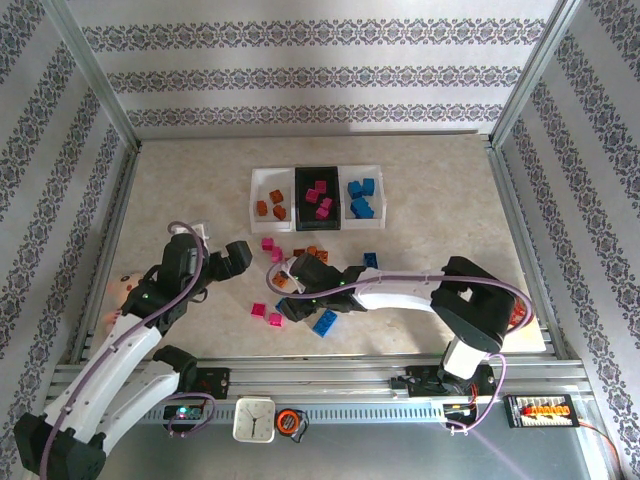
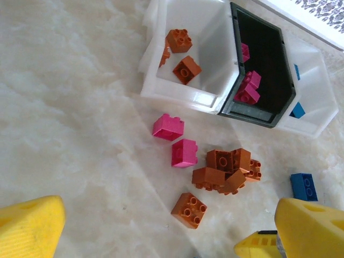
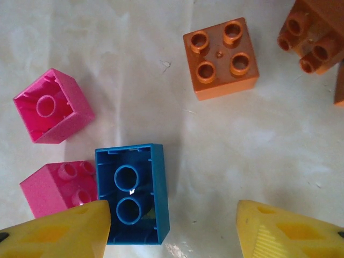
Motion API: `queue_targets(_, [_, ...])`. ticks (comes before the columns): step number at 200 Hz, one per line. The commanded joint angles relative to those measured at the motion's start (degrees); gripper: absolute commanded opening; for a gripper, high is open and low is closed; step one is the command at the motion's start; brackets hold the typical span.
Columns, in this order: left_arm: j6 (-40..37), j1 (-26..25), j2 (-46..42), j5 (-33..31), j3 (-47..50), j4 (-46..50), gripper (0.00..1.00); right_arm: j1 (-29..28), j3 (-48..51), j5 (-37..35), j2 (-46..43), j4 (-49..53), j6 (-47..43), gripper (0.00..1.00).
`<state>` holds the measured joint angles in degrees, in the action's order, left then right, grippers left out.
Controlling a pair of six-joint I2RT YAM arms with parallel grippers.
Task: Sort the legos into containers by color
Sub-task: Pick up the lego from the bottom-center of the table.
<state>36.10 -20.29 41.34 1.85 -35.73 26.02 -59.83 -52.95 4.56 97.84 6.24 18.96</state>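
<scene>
The left pincer is released, its yellow fingers spread wide with only bare tabletop between them. It hangs above the pale marbled tabletop, left of the loose bricks. In its wrist view, a single orange-brown studded plastic brick lies nearest. Beyond that brick are a heap of orange-brown bricks and two pink bricks side by side, with a blue brick off to the right.

The right pincer is also released and grasps nothing. One of its fingers touches an upturned blue two-stud brick, while the other stands well apart. A stud-up pink brick sits just beside the blue one, an upturned pink brick lies a little farther off, and an orange-brown four-stud brick lies near.

Farther back stand three rectangular open plastic bins in a row, touching. The left white bin holds orange-brown bricks, the middle black bin holds pink bricks, and the right translucent bin holds blue bricks.
</scene>
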Motion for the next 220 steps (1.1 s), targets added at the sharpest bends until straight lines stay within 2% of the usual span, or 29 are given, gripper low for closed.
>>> queue_targets(1, [1.7,-0.4,-1.1,-1.5,1.7,2.6,1.0,-1.0,-2.4,-0.5,1.3,0.8,-1.9,0.61])
queue_targets(69, [2.3,-0.4,0.2,-1.2,2.8,1.1,1.0,-1.9,-4.5,-1.4,5.1,3.2,-3.0,0.61])
queue_targets(131, [2.3,-0.4,0.2,-1.8,3.1,1.6,1.0,0.2,-1.3,-4.1,4.0,4.1,-0.4,0.5])
queue_targets(144, [2.3,-0.4,0.2,-1.7,3.1,1.5,1.0,0.5,-0.8,-3.7,3.3,3.9,-0.7,0.52])
queue_targets(161, [2.3,-0.4,0.3,-1.6,3.2,1.3,1.0,0.5,-1.4,-2.8,3.6,3.9,-1.4,0.6])
queue_targets(175, [2.4,-0.4,0.5,-1.5,3.3,1.1,1.0,0.5,-2.5,-2.5,4.6,3.9,-1.6,0.61])
queue_targets(202, [2.7,-0.4,0.7,-1.3,3.6,1.0,1.0,0.5,-4.4,-2.0,6.6,3.8,-1.9,0.53])
queue_targets(220, [2.7,-0.4,0.6,-1.4,3.5,1.3,1.0,0.5,-4.3,-1.7,6.6,3.4,-2.0,0.43])
